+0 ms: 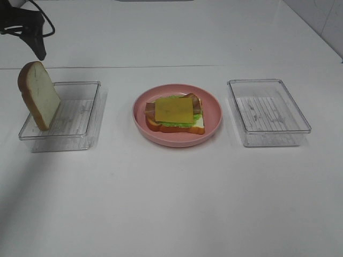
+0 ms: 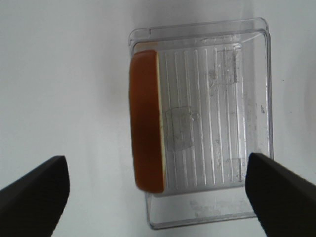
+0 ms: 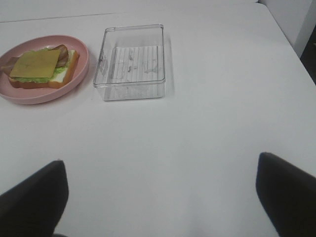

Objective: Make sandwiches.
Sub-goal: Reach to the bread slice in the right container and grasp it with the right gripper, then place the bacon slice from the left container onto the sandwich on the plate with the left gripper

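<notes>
My left gripper (image 2: 158, 197) hangs above the clear plastic tray on the left (image 1: 80, 115), fingers (image 2: 34, 190) spread wide, holding nothing. A white bread slice with orange-brown crust (image 1: 40, 96) stands on edge in that tray, leaning against its outer wall; from my left wrist it shows crust-up (image 2: 145, 123).

My right gripper (image 3: 158, 197) is wide open too, fingers (image 3: 286, 192) empty, over bare white table (image 3: 197, 148). The second clear plastic tray (image 1: 268, 112) sits ahead, nothing in it.

Between the trays, the pink round plate (image 1: 211, 107) carries the open stack: bottom bread slice (image 1: 198, 126), green lettuce leaf (image 1: 174, 123), brown bacon strips (image 1: 194, 100), yellow cheese square (image 1: 173, 109) on top.
</notes>
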